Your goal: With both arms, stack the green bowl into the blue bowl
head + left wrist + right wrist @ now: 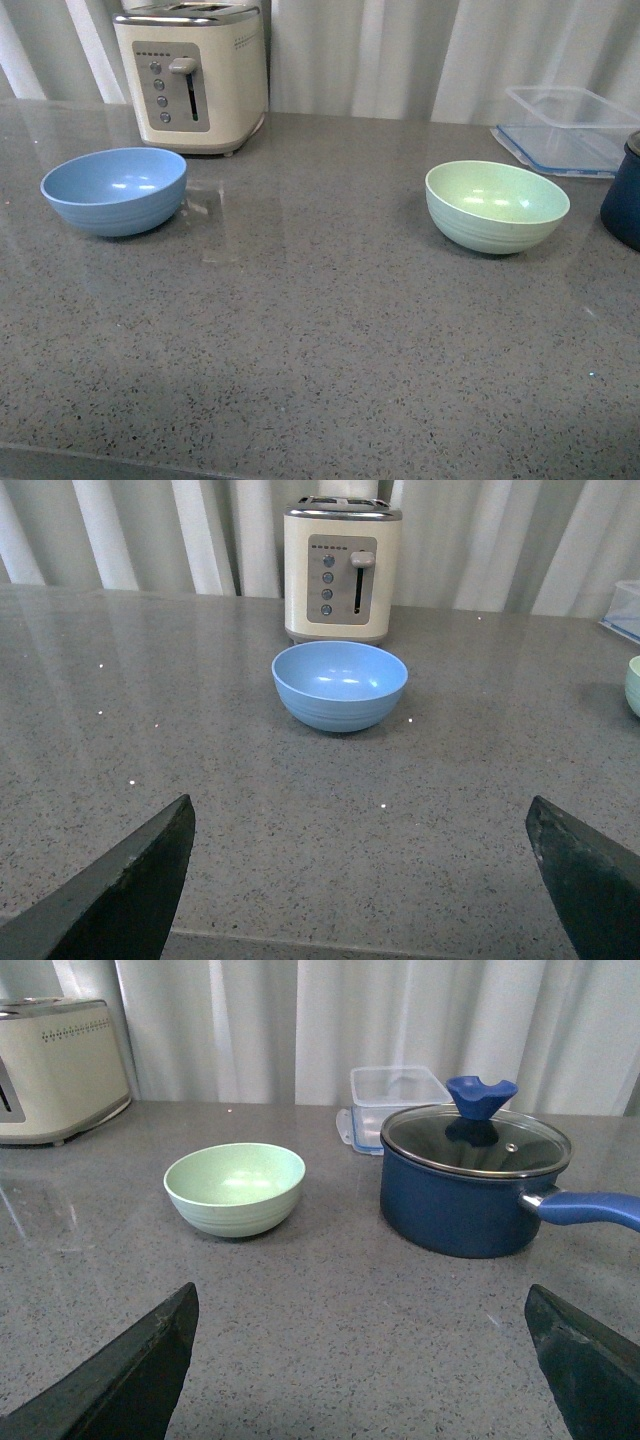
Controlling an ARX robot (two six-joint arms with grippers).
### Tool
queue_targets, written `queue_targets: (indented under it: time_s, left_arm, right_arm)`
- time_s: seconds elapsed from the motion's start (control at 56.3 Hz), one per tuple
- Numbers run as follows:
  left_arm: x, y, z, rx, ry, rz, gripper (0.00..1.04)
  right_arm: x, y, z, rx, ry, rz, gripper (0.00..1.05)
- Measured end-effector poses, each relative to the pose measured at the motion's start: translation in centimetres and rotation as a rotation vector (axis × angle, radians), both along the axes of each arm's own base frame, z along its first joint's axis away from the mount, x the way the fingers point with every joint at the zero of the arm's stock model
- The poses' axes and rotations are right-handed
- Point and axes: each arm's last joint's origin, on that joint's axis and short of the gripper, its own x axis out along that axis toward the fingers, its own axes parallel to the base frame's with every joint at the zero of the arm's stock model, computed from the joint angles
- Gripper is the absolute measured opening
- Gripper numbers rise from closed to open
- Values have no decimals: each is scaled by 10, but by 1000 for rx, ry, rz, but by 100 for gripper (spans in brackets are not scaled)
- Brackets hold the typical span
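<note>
text: none legible | toaster (192,78) panel — markings too small to read

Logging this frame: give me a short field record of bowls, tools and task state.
blue bowl: upright, empty, left side of the counter, before the toaster
green bowl: upright, empty, right side, apart from the blue bowl
left tool: open, empty, facing the blue bowl
right tool: open, empty, facing the green bowl
bystanders: lidded navy saucepan, clear plastic container
stacking: not yet begun
</note>
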Motion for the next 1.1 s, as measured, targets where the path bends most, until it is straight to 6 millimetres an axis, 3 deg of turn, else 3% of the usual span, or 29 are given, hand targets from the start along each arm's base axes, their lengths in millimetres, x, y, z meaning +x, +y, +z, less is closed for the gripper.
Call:
queue_targets:
  time_s: [0.444,0.551,0.711,0.888,0.995,1.102]
  left_arm:
    - [0,0,0,0,0,0,98]
    - [3,1,-2,-33,76,195,98]
    - [14,5,18,-102,91,213,98]
    - [41,14,62,-193,114,157,98]
    - [80,21,92,-272,180,119,98]
    - [121,25,109,-321,252,94,98]
  right_arm:
    - [0,0,0,0,0,0,95]
    - [0,0,0,0,0,0,95]
    - [0,0,0,0,0,0,95]
    - [0,0,0,0,0,0,95]
    - [0,0,0,0,0,0,95]
    - [0,0,0,0,0,0,95]
